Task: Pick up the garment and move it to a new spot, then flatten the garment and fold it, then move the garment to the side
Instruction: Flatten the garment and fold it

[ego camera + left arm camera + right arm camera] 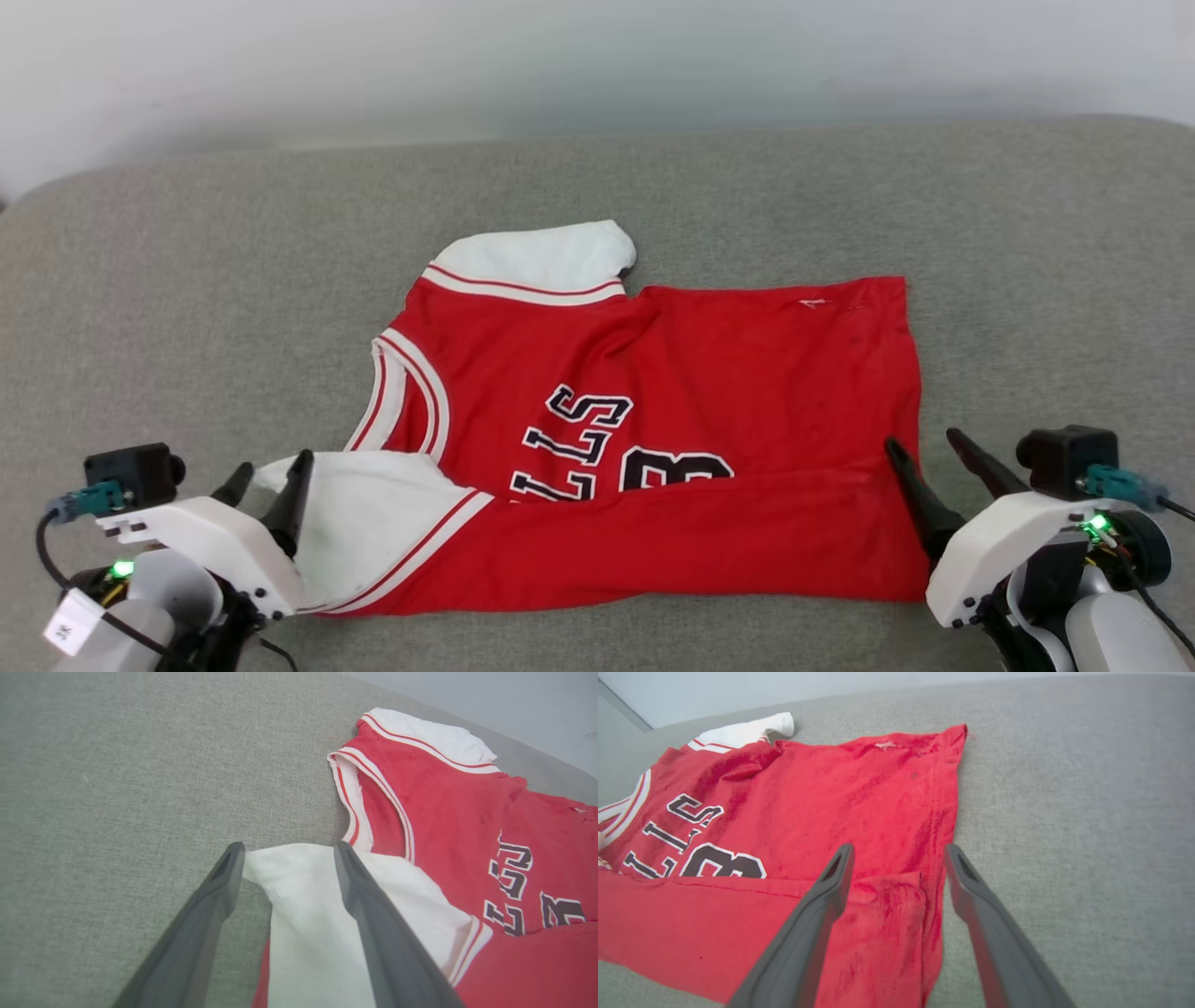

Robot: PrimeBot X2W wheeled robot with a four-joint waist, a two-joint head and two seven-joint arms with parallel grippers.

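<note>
Lying lengthwise between the left jaws and right jaws, both parted and empty, the garment offers sleeve leftward, hem corner rightward.

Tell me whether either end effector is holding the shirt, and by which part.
Nothing is held. The left end effector is open over the shirt at its white sleeve; the right end effector is open at the hem corner.

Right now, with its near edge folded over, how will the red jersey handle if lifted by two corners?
Likely floppy: the garment lies creased, near edge folded flat over itself, so it should sag between grips. Probably light: thin fabric hugging the grey cloth surface. Pushed, it would likely bunch rather than slide.
</note>
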